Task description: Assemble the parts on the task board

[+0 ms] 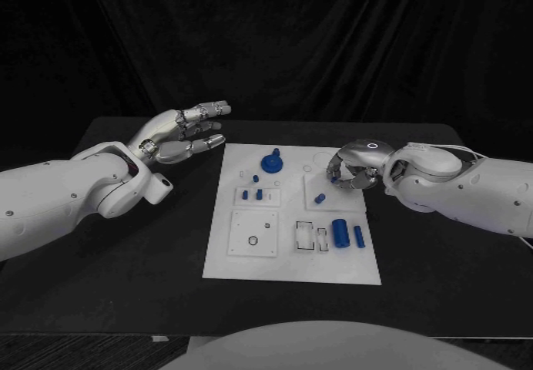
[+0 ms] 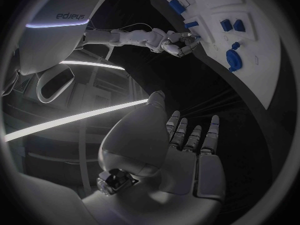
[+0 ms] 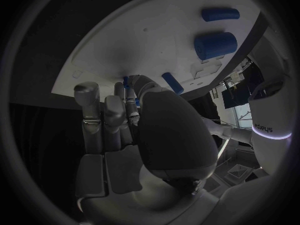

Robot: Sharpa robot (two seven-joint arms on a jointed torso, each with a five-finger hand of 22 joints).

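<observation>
The white task board (image 1: 291, 258) lies in the middle of the table. My right hand (image 1: 353, 166) hovers low over its far right part, fingers curled down. Seen from the right wrist, a sliver of a small blue part (image 3: 126, 81) shows pinched between thumb and fingers of that hand (image 3: 125, 130). A blue peg (image 3: 172, 83) stands on the board just beside the fingers. A round blue gear-like part (image 1: 273, 163) sits at the far middle. My left hand (image 1: 183, 135) is raised off the board's far left corner, fingers spread and empty; the left wrist view shows its palm (image 2: 181, 155) bare.
A thick blue cylinder (image 1: 341, 233) and a thinner one (image 1: 359, 236) lie side by side on the board's near right. Small blue pieces (image 1: 253, 195) stand in a plate on the left half. Black table (image 1: 133, 262) surrounds the board.
</observation>
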